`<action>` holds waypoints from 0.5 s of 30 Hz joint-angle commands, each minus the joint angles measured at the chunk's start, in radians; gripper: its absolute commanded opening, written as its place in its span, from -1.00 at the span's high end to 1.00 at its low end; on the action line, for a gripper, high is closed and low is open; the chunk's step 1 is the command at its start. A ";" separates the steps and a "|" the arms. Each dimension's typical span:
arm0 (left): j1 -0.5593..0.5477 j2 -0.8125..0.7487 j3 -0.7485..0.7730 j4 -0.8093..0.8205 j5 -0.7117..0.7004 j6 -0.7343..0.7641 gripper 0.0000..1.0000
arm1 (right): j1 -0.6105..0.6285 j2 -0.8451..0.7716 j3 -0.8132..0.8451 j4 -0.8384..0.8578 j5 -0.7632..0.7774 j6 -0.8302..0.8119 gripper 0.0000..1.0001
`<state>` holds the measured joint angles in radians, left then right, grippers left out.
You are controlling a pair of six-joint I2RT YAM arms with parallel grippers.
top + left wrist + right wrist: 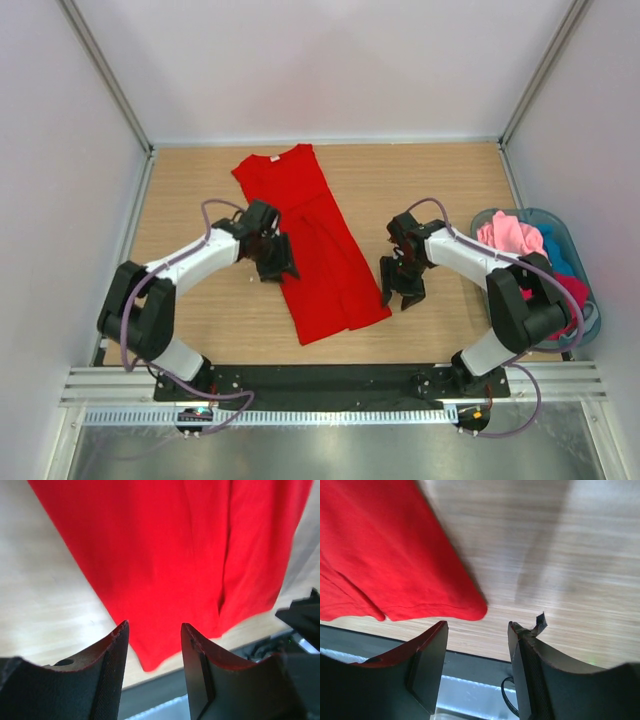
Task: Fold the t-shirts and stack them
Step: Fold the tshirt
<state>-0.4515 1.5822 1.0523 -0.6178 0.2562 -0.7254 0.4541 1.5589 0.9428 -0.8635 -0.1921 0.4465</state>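
Low in the frame, the left pincer and right pincer, both apart and empty, flank a long folded bright red cloth t-shirt lying on the wooden desk toward upper centre, while a translucent blue plastic basket at mid right holds a pink tee, teal tee and crimson tee.

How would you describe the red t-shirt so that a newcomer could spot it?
Start at the wooden table. At its middle lies the red t-shirt, folded lengthwise into a long strip. It alone lies flat on the wood; the other shirts sit bunched in the blue basket at the right.
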 commanded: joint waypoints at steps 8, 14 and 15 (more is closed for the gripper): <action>-0.187 -0.240 -0.349 0.212 0.000 -0.396 0.02 | -0.031 -0.030 -0.059 0.058 -0.060 -0.035 0.05; -0.265 -0.243 -0.434 0.286 -0.011 -0.502 0.02 | -0.083 0.018 -0.059 0.087 -0.128 -0.022 0.10; -0.268 -0.238 -0.440 0.291 -0.008 -0.512 0.01 | -0.084 0.027 -0.059 0.090 -0.136 -0.019 0.10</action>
<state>-0.7059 1.3582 0.6289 -0.4183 0.2508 -1.1465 0.3817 1.5707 0.8871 -0.8013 -0.2737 0.4252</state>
